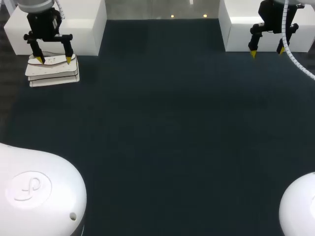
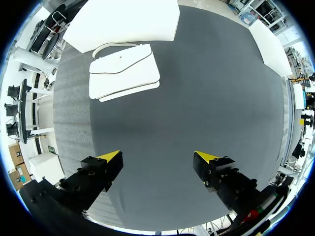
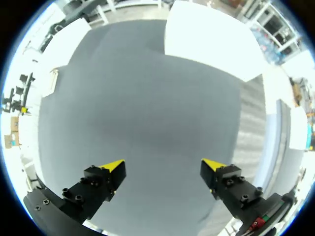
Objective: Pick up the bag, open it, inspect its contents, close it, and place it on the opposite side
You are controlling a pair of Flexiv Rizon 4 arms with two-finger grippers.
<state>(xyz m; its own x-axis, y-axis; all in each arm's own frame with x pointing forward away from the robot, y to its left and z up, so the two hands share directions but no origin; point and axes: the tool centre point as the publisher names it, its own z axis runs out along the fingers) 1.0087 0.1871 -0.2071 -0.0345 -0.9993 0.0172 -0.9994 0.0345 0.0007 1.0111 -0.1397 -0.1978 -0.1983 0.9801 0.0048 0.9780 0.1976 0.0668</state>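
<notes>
White smooth rectangular flap bag (image 2: 123, 71) lies flat on the dark matte bench (image 2: 206, 98), ahead of the released left claw (image 2: 157, 161); the right claw (image 3: 163, 169) is likewise released.

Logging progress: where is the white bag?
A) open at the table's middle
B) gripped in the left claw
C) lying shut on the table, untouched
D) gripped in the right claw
C: the bag lies flat on the table, flap down, ahead of the open, empty left claw.
</notes>
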